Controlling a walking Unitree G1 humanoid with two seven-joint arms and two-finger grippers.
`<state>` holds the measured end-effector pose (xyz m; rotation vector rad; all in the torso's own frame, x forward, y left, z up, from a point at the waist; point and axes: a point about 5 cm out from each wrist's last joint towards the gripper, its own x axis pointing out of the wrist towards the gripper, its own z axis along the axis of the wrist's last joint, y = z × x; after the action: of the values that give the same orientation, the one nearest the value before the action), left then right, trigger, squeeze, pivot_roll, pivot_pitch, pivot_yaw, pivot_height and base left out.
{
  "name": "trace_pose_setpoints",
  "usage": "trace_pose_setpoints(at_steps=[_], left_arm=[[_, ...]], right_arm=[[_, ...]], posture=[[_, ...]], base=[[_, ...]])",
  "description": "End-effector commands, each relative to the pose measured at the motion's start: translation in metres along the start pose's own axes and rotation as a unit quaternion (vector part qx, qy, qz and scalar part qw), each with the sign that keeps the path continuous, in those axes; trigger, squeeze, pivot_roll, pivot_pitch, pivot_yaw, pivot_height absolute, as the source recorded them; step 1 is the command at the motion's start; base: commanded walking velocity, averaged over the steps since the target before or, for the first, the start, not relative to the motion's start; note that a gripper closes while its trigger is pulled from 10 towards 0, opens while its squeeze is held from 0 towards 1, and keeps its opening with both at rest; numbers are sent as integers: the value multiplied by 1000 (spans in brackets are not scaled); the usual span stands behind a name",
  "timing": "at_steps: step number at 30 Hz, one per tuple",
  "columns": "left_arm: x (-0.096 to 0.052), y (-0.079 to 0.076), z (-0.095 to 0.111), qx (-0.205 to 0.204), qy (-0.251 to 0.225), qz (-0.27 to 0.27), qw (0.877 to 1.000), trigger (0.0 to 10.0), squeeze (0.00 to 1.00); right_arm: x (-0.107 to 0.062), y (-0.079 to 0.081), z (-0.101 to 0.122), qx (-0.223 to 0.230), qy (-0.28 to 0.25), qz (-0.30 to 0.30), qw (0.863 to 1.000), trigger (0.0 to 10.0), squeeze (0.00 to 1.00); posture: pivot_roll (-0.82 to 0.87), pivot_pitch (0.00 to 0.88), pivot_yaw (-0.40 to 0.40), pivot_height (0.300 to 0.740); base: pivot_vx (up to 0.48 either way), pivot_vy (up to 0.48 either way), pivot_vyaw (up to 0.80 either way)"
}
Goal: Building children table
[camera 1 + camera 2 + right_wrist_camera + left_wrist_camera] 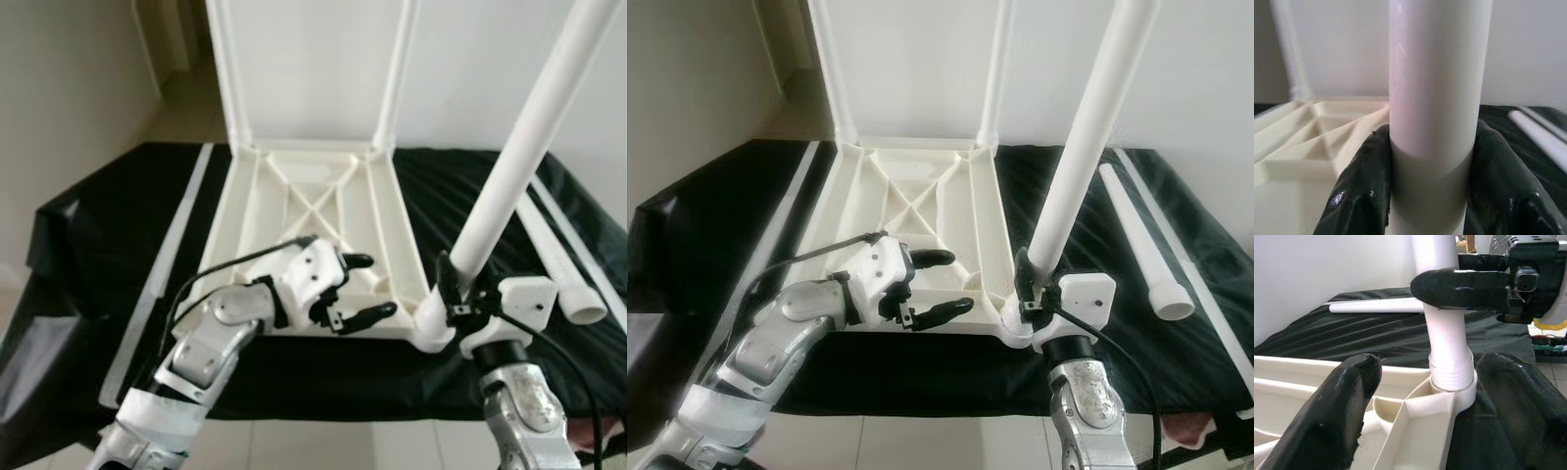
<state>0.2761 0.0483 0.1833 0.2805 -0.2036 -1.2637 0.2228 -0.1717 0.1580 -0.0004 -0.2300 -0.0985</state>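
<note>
Right pincer [453, 294] clamped round the upright leg [509, 176] — left pincer [355, 289] apart over the tabletop [294, 196].

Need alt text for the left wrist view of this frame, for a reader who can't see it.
A white table leg stands upright in the corner socket of the cream tabletop, with the right gripper clamped around it just above the threads. The left gripper's two black fingers sit open in the foreground, and another leg lies on the black cloth behind.

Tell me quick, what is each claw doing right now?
Left claw: open, holding nothing, over the upturned tabletop.
Right claw: shut on the upright white leg at the corner socket.
</note>
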Motion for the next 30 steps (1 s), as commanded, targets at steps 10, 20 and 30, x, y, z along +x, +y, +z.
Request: trace_pose_setpoints(at_steps=[10, 20, 30], left_arm=[[2, 2, 2, 8, -1, -16, 1000, 10000, 0], [4, 6, 3, 13, -4, -12, 1000, 10000, 0], [3, 8, 4, 16, -6, -11, 1000, 10000, 0]], right_arm=[[-3, -26, -45, -36, 94, -191, 977, 10000, 0], [0, -16, -54, -27, 99, -191, 976, 10000, 0], [2, -45, -39, -32, 77, 21, 996, 10000, 0]], posture=[[-35, 0, 9, 740], [-34, 0, 9, 740], [-42, 0, 11, 740]], base=[[0, 0, 0], [0, 0, 0], [0, 0, 0]])
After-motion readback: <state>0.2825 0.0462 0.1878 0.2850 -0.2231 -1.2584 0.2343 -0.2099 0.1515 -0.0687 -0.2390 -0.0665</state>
